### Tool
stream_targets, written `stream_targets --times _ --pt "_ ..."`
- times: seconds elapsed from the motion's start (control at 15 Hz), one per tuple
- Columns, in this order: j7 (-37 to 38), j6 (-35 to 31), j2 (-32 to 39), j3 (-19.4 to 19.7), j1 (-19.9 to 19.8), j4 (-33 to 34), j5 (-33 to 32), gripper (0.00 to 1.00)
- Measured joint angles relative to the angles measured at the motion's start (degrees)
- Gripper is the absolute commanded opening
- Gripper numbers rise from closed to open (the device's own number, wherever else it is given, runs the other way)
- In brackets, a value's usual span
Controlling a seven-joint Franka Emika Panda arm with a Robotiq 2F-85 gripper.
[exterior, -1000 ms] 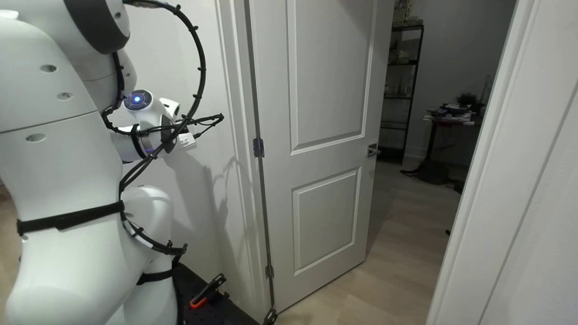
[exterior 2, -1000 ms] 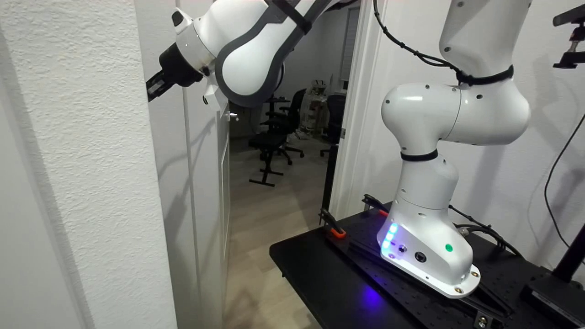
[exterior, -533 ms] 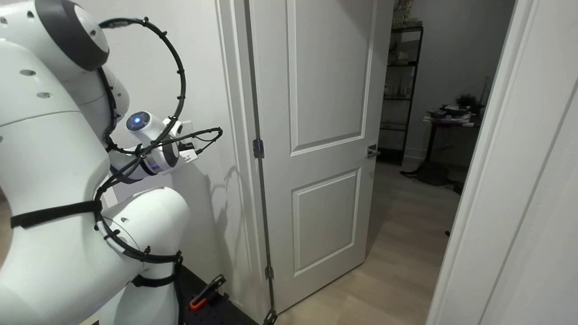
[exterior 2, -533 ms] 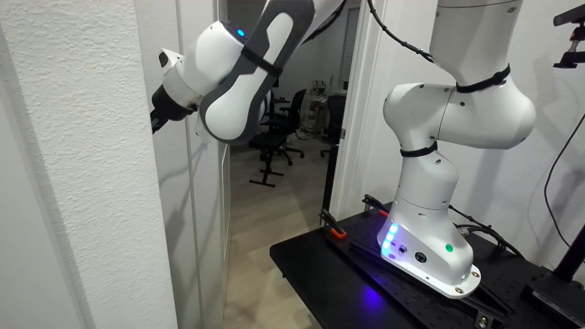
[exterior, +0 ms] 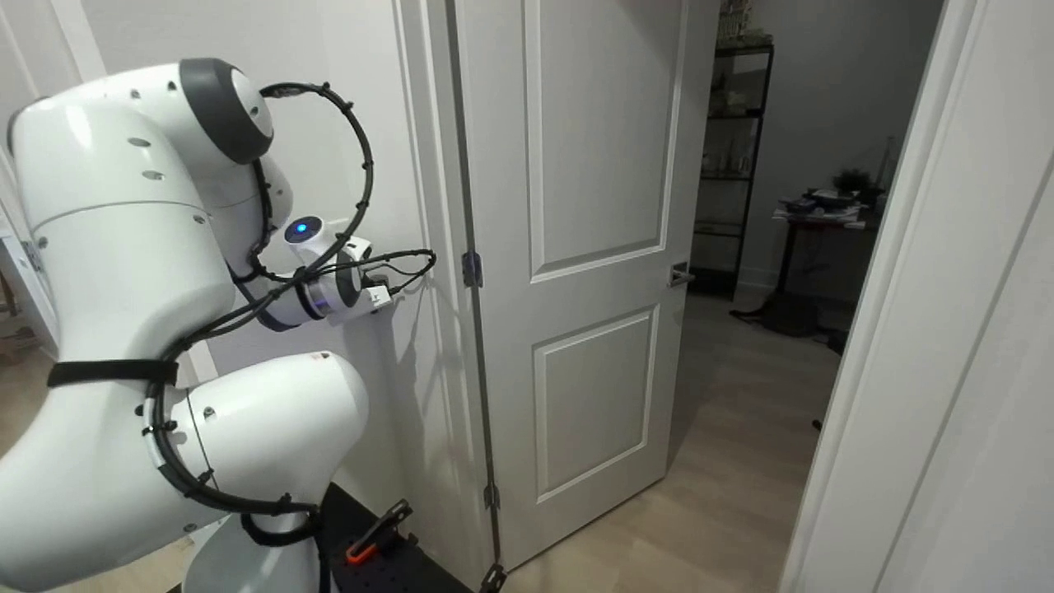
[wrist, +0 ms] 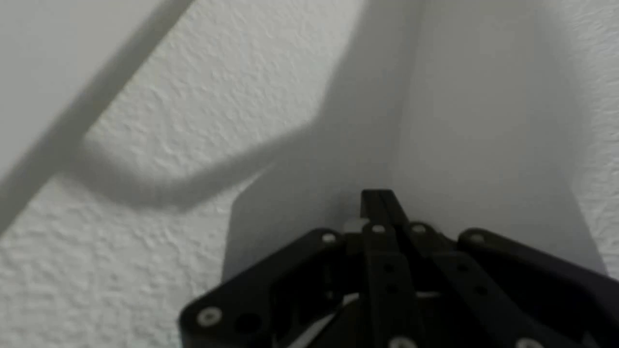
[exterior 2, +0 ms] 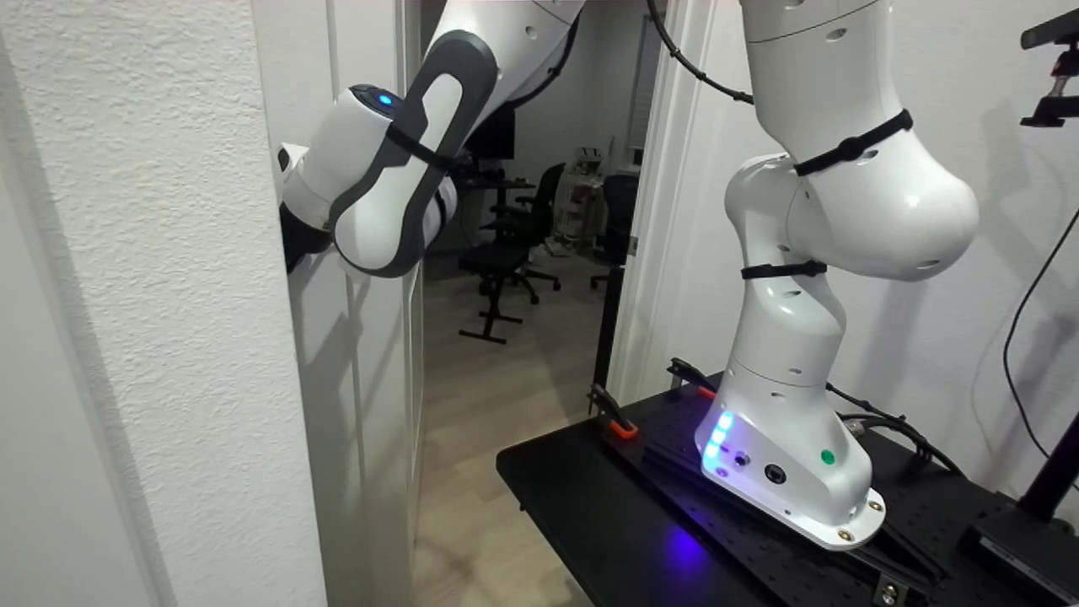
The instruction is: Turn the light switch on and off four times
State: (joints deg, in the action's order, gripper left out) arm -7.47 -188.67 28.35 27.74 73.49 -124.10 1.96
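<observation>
Arm (exterior: 123, 263) has lowered, the switch's position by closed jaws unclear.

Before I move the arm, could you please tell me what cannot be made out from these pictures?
Light switch, on or off: wrist view; blur and shadow ahead of the shut gripper.
Gripper's far end: hidden by the near wall in an exterior view.
Arm: top cut off by the upper edge in an exterior view.
Desk clutter: too small and dark in an exterior view.
</observation>
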Motion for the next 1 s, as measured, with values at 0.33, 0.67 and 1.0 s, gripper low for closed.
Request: stream_targets --times 0.33,0.67,1.0 --pt "-11.65 19.97 -10.23 -23.35 -22.09 1.18 5.40 0.00" --pt "-29.67 41.80 -14.43 -33.57 -34.33 2.12 20.07 0.00" --pt "-33.15 60.89 -18.36 -40.49 -46.19 2.06 19.63 0.00"
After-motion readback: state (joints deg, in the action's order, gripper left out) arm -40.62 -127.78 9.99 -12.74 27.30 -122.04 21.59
